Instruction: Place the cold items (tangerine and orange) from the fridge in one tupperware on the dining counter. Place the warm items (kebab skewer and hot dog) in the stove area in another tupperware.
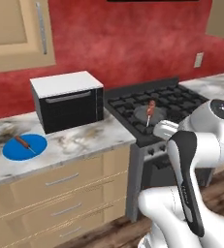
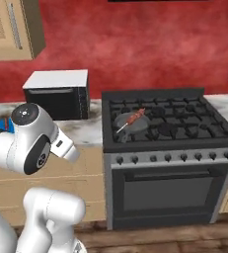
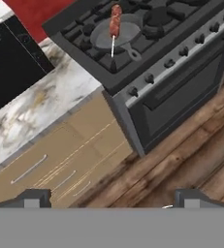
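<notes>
Starting at the left of the left base view, I see a blue plate (image 1: 24, 147) on the marble worktop (image 1: 84, 138) with a thin reddish thing on it, probably the hot dog (image 1: 23, 142), though it is too small for me to be sure. Next to the right stands the black toaster oven (image 1: 67, 100), then the stove (image 1: 154, 109). On the stove's near-left burner sits a small grey pan (image 1: 150, 114), and the kebab skewer (image 1: 150, 110) lies across it, meat end toward the back, stick pointing toward the front edge.

In the hand view my end effector (image 3: 111, 199) has its fingers spread wide with nothing between them, hanging over the wooden floor (image 3: 191, 164) in front of the oven door; the skewer (image 3: 114, 25) is at the top middle of that frame, well apart.

I judge the step in hand to be fetching the skewer. To do it well I would reach up and forward over the stove front, turn the wrist so the fingers cross the stick, and close on the meat, where there is more to grip.
</notes>
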{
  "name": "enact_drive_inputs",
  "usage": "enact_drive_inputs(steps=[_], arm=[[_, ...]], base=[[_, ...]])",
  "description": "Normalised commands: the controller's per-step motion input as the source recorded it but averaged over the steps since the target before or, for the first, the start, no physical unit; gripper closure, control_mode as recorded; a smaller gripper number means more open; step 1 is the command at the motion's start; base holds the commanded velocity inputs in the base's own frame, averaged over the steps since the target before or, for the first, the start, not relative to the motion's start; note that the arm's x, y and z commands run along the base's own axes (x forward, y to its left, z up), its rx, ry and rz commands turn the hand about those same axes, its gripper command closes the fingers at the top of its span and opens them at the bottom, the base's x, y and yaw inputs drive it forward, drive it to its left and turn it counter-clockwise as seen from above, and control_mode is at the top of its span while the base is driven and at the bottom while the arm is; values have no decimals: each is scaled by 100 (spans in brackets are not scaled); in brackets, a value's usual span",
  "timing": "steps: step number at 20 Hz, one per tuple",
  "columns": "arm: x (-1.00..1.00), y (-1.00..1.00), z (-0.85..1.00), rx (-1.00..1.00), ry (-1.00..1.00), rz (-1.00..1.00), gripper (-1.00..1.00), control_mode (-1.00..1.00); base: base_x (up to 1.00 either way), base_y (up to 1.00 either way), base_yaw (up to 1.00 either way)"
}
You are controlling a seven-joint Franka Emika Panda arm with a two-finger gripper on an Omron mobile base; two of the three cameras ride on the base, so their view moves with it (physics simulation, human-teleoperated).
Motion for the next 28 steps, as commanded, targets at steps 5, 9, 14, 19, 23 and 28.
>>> enact_drive_inputs(steps=[5, 9, 14, 19, 23, 28], arm=[[0, 0, 0, 0, 0, 0, -100, 100], [0, 0, 0, 0, 0, 0, -100, 100], [0, 0, 0, 0, 0, 0, -100, 100], [0, 0, 0, 0, 0, 0, -100, 100], [0, 0, 0, 0, 0, 0, -100, 100], [0, 0, 0, 0, 0, 0, -100, 100]], base=[[73, -11, 32], [66, -16, 32], [37, -38, 27], [8, -67, 17], [33, -40, 14], [61, -1, 11]])
